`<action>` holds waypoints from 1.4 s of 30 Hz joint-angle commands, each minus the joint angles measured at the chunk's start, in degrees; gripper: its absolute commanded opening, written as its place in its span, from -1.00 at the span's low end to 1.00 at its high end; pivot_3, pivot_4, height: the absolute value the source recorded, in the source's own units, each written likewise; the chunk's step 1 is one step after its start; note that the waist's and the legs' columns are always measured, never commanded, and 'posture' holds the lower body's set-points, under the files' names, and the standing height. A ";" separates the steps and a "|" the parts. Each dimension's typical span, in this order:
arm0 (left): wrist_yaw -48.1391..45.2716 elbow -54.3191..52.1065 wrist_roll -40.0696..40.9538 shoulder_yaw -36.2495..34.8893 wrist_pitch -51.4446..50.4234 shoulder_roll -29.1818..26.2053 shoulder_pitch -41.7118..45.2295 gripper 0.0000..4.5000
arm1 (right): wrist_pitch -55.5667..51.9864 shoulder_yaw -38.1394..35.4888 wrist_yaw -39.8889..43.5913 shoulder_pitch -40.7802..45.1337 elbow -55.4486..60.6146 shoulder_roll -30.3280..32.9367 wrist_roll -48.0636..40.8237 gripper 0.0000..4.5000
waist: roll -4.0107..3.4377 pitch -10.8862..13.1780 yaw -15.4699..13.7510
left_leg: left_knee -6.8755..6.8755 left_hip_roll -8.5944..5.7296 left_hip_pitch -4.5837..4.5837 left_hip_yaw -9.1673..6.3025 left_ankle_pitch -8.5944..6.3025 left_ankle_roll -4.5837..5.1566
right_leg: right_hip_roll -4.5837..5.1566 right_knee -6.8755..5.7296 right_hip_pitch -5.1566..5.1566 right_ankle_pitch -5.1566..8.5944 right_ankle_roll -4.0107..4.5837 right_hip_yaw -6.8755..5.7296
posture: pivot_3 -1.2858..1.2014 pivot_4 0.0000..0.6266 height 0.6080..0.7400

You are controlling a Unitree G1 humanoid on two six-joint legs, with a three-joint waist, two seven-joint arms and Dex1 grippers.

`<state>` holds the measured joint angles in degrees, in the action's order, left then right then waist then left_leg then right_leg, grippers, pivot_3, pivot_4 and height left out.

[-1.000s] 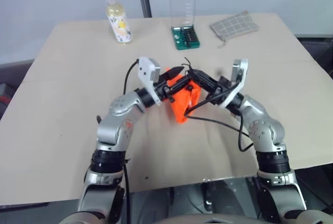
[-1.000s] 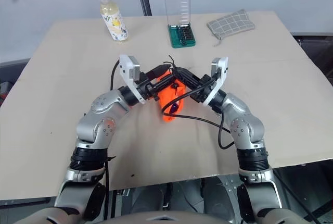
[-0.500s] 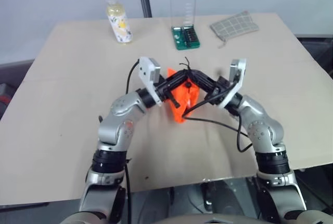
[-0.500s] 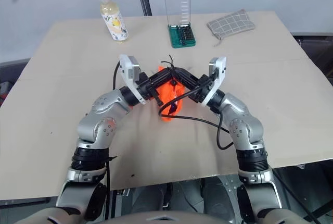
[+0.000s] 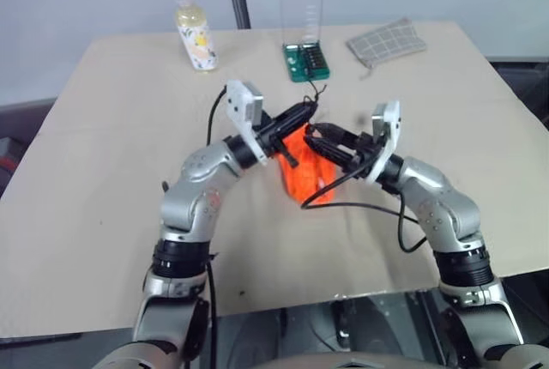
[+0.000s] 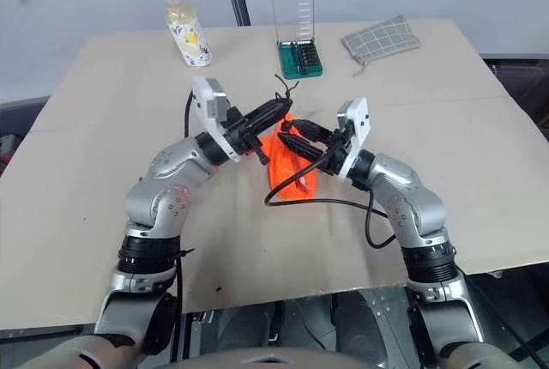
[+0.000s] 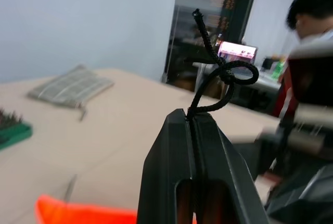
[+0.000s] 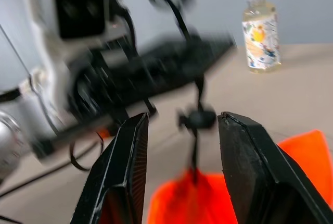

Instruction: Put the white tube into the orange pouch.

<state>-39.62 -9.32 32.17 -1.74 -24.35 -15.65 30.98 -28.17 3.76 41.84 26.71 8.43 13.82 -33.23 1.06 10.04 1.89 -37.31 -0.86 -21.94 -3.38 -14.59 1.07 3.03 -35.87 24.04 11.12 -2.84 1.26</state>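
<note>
The orange pouch (image 5: 309, 172) hangs at the middle of the table, pulled up by its thin dark cord (image 7: 209, 73). My left gripper (image 5: 309, 111) is above the pouch and shut on that cord, whose knotted end sticks out past the fingertips. My right gripper (image 5: 314, 139) is beside the pouch's top on the right, open. In the right wrist view the cord's bead (image 8: 196, 119) hangs free between its fingers (image 8: 130, 151), above the orange fabric (image 8: 304, 151). The white tube is hidden.
At the table's far edge stand a yellowish bottle (image 5: 195, 33), a green bit case with a clear upright lid (image 5: 305, 58) and a grey checked cloth pouch (image 5: 386, 41). A person (image 7: 312, 10) sits beyond the table.
My left gripper has shut on the cord and lifted it, so the pouch hangs taller. My right gripper has opened and let go of the pouch's top.
</note>
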 commanded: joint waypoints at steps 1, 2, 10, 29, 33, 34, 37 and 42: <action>0.53 -2.97 1.98 -1.37 -0.22 -0.24 1.61 -1.00 | 1.54 -0.12 0.67 0.97 0.62 0.70 1.02 -0.06 | 0.00 0.00 0.00 | 0.00 0.00 0.01 0.01 0.00 0.00 | 0.00 0.00 0.00 0.00 0.00 -0.01 | 0.03 -0.52 1.00; 0.53 -3.02 2.06 -1.37 -0.31 -0.30 1.60 -1.00 | 1.47 -0.07 0.67 1.10 0.51 0.55 1.06 -0.06 | 0.00 0.00 0.01 | 0.00 0.00 0.01 0.02 0.00 0.00 | 0.00 0.00 0.00 0.00 0.00 0.00 | 0.03 -0.52 1.00; -0.05 -3.43 2.03 -0.78 -0.54 -0.93 0.89 -1.00 | 1.23 -1.33 -1.44 4.45 -0.66 -2.34 0.84 -0.06 | 0.01 0.00 -0.02 | -0.01 0.01 0.01 -0.01 0.00 0.00 | -0.01 0.00 0.00 0.00 0.00 0.00 | 0.03 -0.52 1.00; -0.51 -4.00 1.72 -0.06 -0.46 -1.38 0.54 -1.00 | 0.38 -0.65 -0.31 4.35 1.11 -3.23 -0.35 -0.93 | 0.01 0.00 -0.08 | -0.01 0.00 -0.01 0.00 0.00 0.00 | -0.01 0.01 0.00 0.00 0.00 -0.01 | 0.03 -0.52 1.00; -0.06 -4.09 2.11 -0.59 -0.48 -1.16 1.58 -1.00 | 0.35 -0.47 -0.44 4.18 1.16 -3.06 -0.01 -0.93 | 0.01 0.00 -0.08 | -0.01 0.00 -0.01 0.00 0.00 0.00 | -0.01 0.01 0.00 0.00 0.00 -0.01 | 0.03 -0.52 1.00; 0.14 -4.06 2.28 -0.84 -0.48 -1.05 2.06 -1.00 | 0.37 -0.46 -0.44 4.13 1.10 -2.98 0.10 -0.93 | 0.01 0.00 -0.08 | -0.01 0.00 -0.01 -0.01 0.00 0.00 | -0.01 0.01 0.00 0.00 0.00 -0.01 | 0.03 -0.52 1.00; 0.78 -4.20 2.73 -1.42 -0.56 -0.82 3.38 -1.00 | 0.47 -0.43 -0.53 3.97 0.99 -2.72 0.49 -0.93 | 0.01 0.00 -0.09 | -0.01 0.00 -0.01 -0.01 0.00 0.00 | -0.01 0.01 0.00 0.00 0.00 -0.01 | 0.03 -0.52 1.00; 3.23 -5.63 4.87 -3.12 -0.87 0.01 7.75 -1.00 | 0.37 -0.55 -0.87 4.02 0.90 -2.45 0.93 -0.93 | 0.01 0.00 -0.10 | -0.02 0.00 -0.02 0.00 0.00 0.00 | -0.01 0.01 0.00 0.00 0.00 -0.02 | 0.03 -0.52 1.00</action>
<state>-37.26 -11.25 35.06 -2.94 -25.65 -15.88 36.40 -28.42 3.52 40.92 30.30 6.94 11.06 -31.98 1.07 10.04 1.79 -37.33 -0.86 -21.96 -3.39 -14.58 1.06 3.03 -35.85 24.04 11.12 -2.84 1.25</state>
